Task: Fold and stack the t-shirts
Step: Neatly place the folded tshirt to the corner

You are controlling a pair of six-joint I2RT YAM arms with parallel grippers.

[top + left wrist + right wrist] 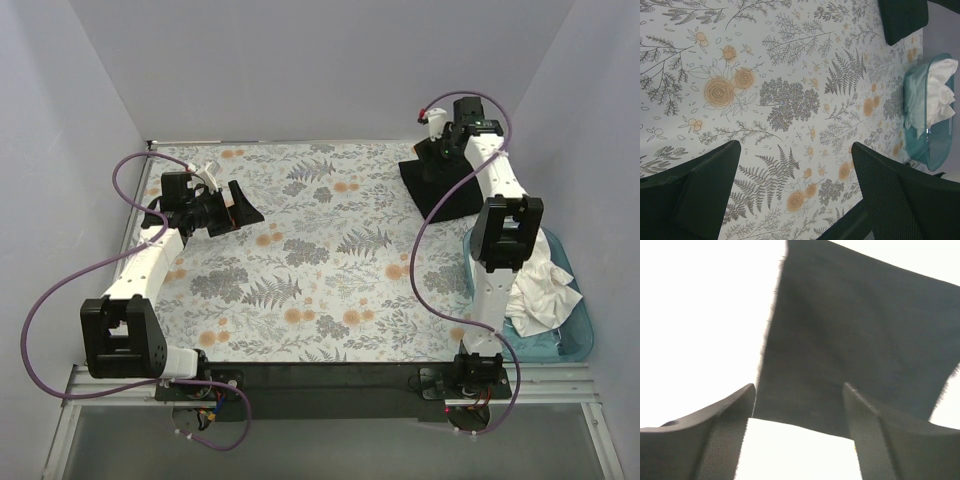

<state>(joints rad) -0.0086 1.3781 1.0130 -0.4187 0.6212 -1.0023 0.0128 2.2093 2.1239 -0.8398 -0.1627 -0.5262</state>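
Note:
The black t-shirt (442, 190) lies folded in a compact shape on the far right of the floral sheet; it also shows in the left wrist view (902, 17). My right gripper (438, 150) hovers over its far edge, open and empty. In the right wrist view the black t-shirt (855, 340) fills the space beyond the spread gripper (797, 395), against a washed-out bright background. Crumpled white t-shirts (540, 285) lie in the teal tub and show in the left wrist view (940, 92). My left gripper (240, 208) is open and empty above the sheet's far left (795, 150).
The grey-and-orange floral sheet (310, 250) covers the table. The teal tub (580, 335) stands at the right edge beside the right arm, and also shows in the left wrist view (935, 147). White walls close in the back and both sides.

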